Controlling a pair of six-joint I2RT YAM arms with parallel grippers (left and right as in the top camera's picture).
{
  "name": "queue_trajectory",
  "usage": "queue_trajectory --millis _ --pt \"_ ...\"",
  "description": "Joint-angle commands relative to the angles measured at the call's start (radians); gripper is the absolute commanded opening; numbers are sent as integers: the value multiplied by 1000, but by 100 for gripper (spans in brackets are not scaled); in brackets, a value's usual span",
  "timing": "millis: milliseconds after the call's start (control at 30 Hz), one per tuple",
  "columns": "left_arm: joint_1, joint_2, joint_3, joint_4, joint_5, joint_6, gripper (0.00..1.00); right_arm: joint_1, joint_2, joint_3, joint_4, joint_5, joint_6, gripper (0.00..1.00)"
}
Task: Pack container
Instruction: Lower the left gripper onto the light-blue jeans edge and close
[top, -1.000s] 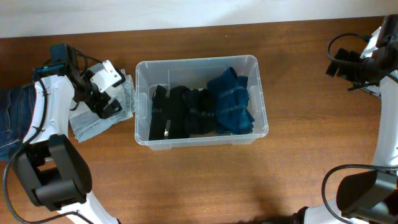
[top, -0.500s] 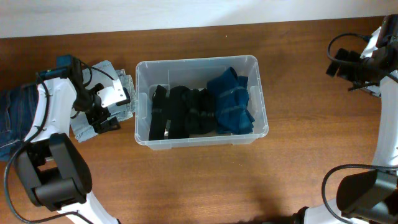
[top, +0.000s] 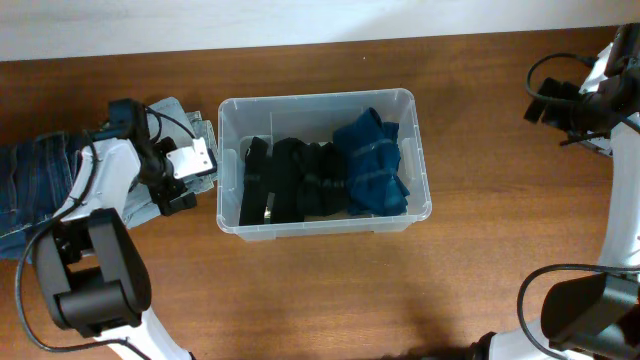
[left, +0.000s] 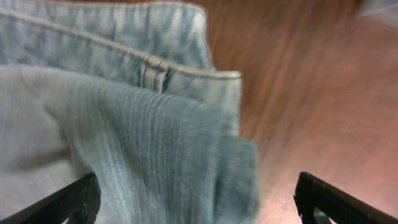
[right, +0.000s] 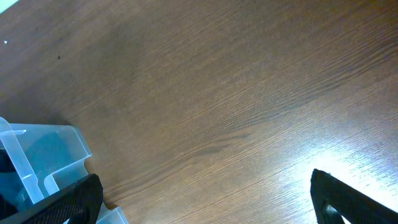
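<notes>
Left wrist view: your left claw (left: 196, 190) hangs released over pale folded jeans (left: 124, 124) on the table (left: 311, 93). Your right claw (right: 205, 186) is released too. At the left claw's 3 o'clock, the container (top: 322, 103) holds black clothes (top: 290, 180).

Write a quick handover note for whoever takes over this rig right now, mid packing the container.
Left tool: open, over the folded light jeans, just left of the container.
Right tool: open, holding nothing, over the table at far right.
Done: black clothes and a blue garment lie in the container.
Left to do: grip the light jeans and pack them; dark denim at the far-left edge probably follows.
</notes>
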Motion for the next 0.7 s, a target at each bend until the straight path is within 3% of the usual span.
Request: queue_trajectory --millis 0,200,667 --pt "-6 7 -47 44 -60 -38 100 -3 -5 6 0 8 -7 99" --pt "-6 7 -119 135 -59 -38 100 -3 -5 6 0 8 -7 98" --pt "-6 7 -126 134 -44 -38 100 -3 -5 6 0 8 -7 99"
